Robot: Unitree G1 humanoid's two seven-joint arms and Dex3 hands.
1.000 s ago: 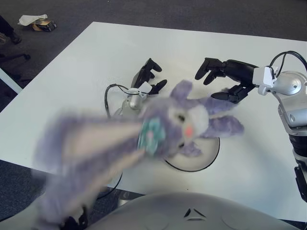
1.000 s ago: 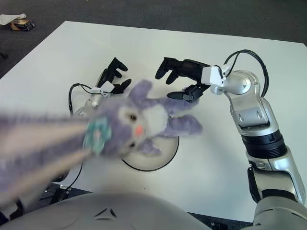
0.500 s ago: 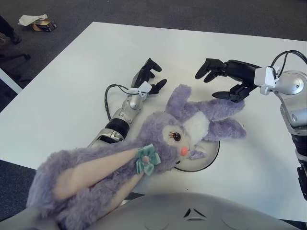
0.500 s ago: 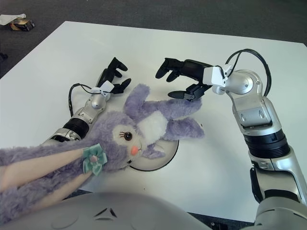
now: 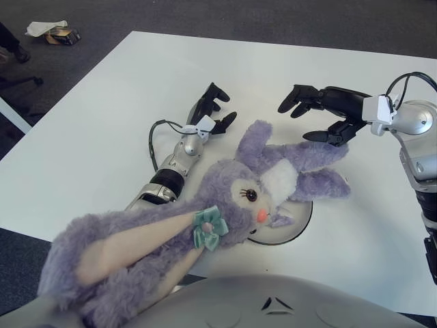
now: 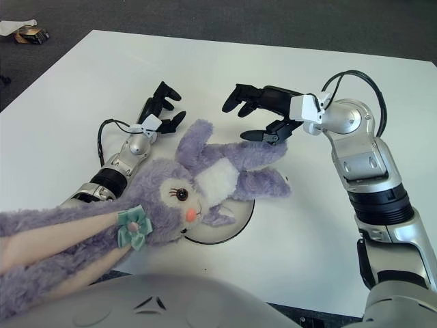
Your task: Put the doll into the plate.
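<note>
The doll (image 6: 205,184) has settled since a second ago, when it was a blur swinging across the view, and it has barely shifted in the last half second. The right hand (image 6: 263,113) has its dark fingers (image 6: 239,99) spread and holding nothing, hovering just past the doll's upper limb — whether the lowest fingertip touches the fur, I cannot tell. Behind it the silver forearm (image 6: 355,157) bends back toward the robot along the right edge. The left hand (image 6: 160,109) shows just left of the doll's upper limb, fingers loosely open, empty. The purple long-eared doll sprawls with its face over the white plate and its white-bellied body and limbs stretching past it toward the right hand, while the teal bow (image 6: 133,227) sits off the near-left rim and the long ears trail off the white table (image 6: 300,232) — toward the bottom left corner.
</note>
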